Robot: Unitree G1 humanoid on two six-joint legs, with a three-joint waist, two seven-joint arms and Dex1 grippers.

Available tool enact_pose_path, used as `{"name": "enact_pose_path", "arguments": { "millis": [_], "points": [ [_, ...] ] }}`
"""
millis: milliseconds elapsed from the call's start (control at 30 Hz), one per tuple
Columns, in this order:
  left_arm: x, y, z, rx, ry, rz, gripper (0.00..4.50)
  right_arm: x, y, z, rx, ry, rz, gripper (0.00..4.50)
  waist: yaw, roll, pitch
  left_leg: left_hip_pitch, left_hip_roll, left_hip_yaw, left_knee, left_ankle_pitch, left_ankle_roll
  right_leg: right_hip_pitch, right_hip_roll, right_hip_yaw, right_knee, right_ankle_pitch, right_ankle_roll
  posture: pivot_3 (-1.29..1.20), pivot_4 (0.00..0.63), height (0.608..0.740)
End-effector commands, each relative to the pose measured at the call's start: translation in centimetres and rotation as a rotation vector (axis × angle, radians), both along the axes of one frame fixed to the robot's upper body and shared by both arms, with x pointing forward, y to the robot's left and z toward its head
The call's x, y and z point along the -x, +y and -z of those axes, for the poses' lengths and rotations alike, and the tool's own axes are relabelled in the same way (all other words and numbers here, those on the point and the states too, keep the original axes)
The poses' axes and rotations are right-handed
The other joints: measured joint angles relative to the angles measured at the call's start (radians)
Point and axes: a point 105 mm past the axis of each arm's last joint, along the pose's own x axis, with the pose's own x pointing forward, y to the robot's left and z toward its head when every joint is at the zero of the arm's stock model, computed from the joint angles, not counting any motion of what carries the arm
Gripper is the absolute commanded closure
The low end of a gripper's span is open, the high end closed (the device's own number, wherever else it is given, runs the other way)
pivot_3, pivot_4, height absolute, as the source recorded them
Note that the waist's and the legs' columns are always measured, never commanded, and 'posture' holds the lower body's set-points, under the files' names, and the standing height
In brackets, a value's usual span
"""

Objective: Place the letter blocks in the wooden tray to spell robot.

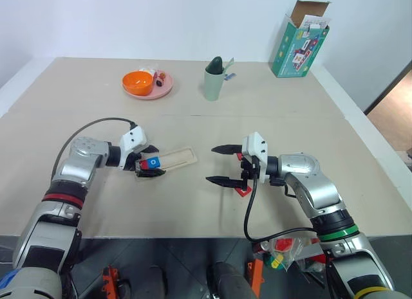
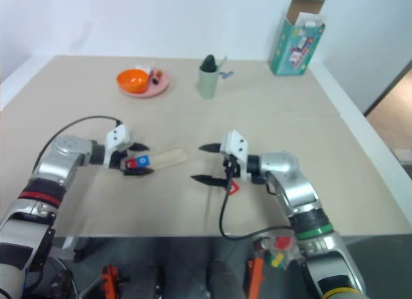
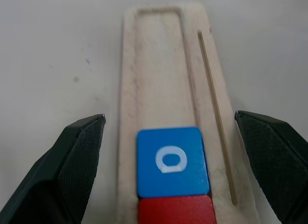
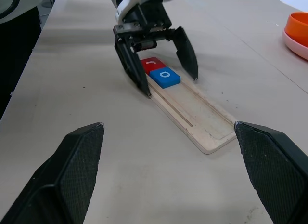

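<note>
The small blue o block in the wooden tray looks light, hard and smooth, best pinched by its sides, and both grippers, left and right, have spread, empty jaws.

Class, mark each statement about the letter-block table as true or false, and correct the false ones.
1. The wooden tray holds two letter blocks. True.
2. The blue block shows the letter "b". False: it shows "o".
3. The red block with "r" sits at the tray's end, touching the blue one. True.
4. The left tool is clamped on the blue block. False: its fingers stand open either side of the tray.
5. The right tool holds a block. False: it is open and empty.
</note>
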Motion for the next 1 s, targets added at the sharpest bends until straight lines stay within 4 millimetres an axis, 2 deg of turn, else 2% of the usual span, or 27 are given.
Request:
{"name": "enact_pose_path", "arguments": {
  "millis": [33, 433, 567, 700, 833, 1000],
  "points": [
    [-0.2, 0.5, 0.1, -0.029, 0.007, -0.012, 0.0, 0.1, -0.2, -1.4, -0.012, -0.055, -0.001, 0.03, 0.0, 0.0, 0.0, 0.0, 0.0, 0.0, 0.0, 0.0, 0.0, 0.0, 0.0, 0.0, 0.0, 0.0, 0.0, 0.0, 0.15, 0.74],
    [-0.6, 1.5, 1.8, -0.051, 0.062, -0.079, 0.0, -0.1, -0.3, -1.4, -0.01, -0.055, 0.002, 0.03, -0.002, 0.0, 0.0, 0.005, 0.0, 0.0, 0.001, 0.003, 0.002, 0.002, 0.001, 0.0, 0.006, 0.001, -0.002, 0.0, 0.15, 0.74],
    [-0.7, 1.8, 2.1, -0.058, 0.074, -0.097, 1.15, -0.1, -0.3, -1.4, -0.008, -0.056, 0.003, 0.0, -0.003, 0.0, 0.0, 0.008, 0.0, 0.0, 0.001, 0.005, 0.001, 0.002, 0.001, 0.001, 0.01, 0.0, -0.006, 0.0, 0.15, 0.74],
    [-0.9, 1.9, 2.0, -0.057, 0.052, -0.115, 1.29, -0.1, -0.2, -1.4, -0.01, -0.058, 0.002, 0.0, -0.003, 0.0, 0.0, 0.012, 0.0, 0.0, 0.0, 0.005, 0.001, 0.003, 0.003, 0.003, 0.012, -0.001, -0.01, 0.0, 0.15, 0.74],
    [-0.5, 0.6, 1.4, -0.076, 0.009, -0.024, 1.29, -0.2, -0.4, -1.6, -0.01, -0.063, 0.004, 0.0, -0.003, 0.0, 0.0, 0.016, 0.0, 0.0, 0.0, 0.005, 0.001, 0.006, 0.006, 0.007, 0.012, -0.001, -0.011, 0.0, 0.15, 0.74],
    [-0.1, -2.5, 0.0, -0.086, -0.063, 0.122, 1.29, -0.4, -1.2, -1.9, -0.007, -0.069, 0.023, 0.0, 0.001, 0.0, 0.0, 0.015, -0.001, 0.001, 0.0, 0.005, 0.001, 0.005, 0.006, 0.009, 0.011, -0.001, -0.011, 0.0, 0.15, 0.74]
  ]
}}
